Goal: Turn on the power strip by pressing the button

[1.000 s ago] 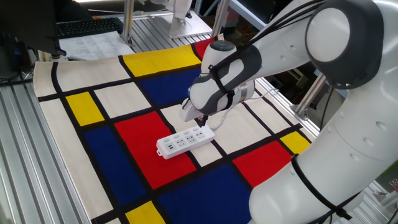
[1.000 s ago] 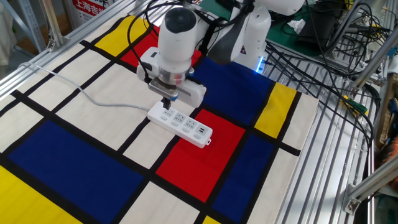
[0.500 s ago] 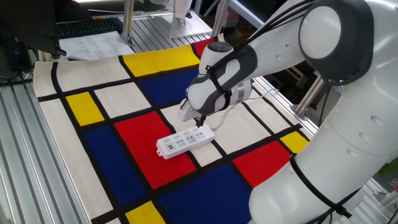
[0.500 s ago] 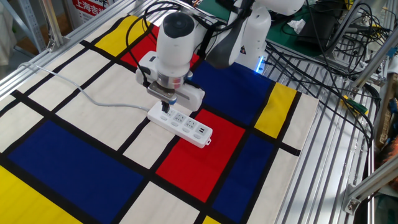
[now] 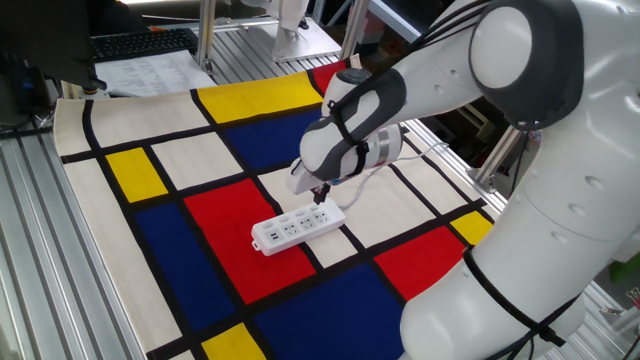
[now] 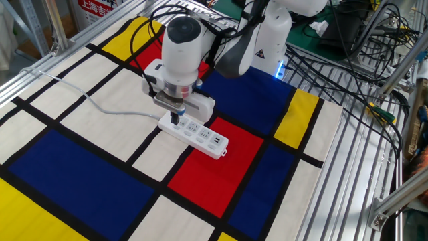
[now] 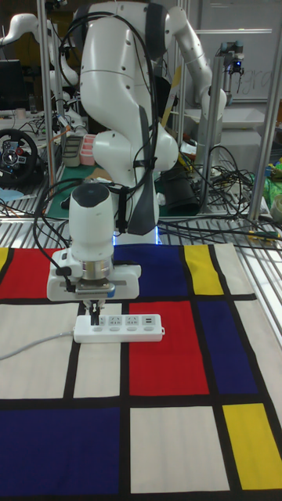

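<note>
The white power strip [image 5: 297,228] [image 6: 194,132] [image 7: 119,328] lies flat on the colour-block mat, where a red and a cream panel meet. Its thin cord [image 6: 93,106] runs off to the left. My gripper [image 5: 321,194] [image 6: 175,120] [image 7: 95,316] points straight down over the strip's cord end. The dark fingertips are pressed together into one point, which sits at or just above the strip's top face. The button is too small to make out under the tips.
The mat [image 6: 80,181] covers the table, and bare metal rails [image 6: 354,167] show beyond its edge. A keyboard [image 5: 140,42] and papers lie at the far corner. Loose cables [image 6: 374,40] hang at the back, beside the arm's base [image 6: 271,40].
My gripper has slid across the strip toward its row of buttons and dropped closer to its top face. The strip itself has not moved.
</note>
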Controlling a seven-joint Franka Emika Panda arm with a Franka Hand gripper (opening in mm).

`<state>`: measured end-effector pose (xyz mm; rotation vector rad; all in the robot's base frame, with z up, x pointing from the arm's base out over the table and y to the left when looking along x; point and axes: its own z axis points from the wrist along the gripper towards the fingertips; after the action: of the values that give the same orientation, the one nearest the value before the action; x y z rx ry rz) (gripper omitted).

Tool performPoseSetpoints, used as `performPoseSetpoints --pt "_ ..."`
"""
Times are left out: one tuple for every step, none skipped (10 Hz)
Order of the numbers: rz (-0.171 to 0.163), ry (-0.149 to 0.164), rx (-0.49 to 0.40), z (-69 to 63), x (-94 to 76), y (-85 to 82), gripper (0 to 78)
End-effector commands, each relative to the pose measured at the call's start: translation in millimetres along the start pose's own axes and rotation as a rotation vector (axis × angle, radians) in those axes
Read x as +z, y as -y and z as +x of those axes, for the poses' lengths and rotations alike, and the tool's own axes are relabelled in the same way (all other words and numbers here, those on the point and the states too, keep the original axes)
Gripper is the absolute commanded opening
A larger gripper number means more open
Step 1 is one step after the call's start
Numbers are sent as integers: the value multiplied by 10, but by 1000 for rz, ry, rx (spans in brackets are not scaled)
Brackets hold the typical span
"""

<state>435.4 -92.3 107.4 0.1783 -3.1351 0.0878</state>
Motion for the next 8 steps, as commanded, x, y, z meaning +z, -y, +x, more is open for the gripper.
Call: performPoseSetpoints --pt "0 -4 -5 18 16 11 0" --pt "1 -4 -4 20 17 11 0" --pt "1 -4 -4 20 17 11 0" --pt "3 -1 3 20 17 11 0" --pt "8 -27 21 20 17 11 0" --pt "7 -68 39 20 17 11 0" --pt "6 -78 55 20 17 11 0" --pt "6 -79 55 20 17 11 0"
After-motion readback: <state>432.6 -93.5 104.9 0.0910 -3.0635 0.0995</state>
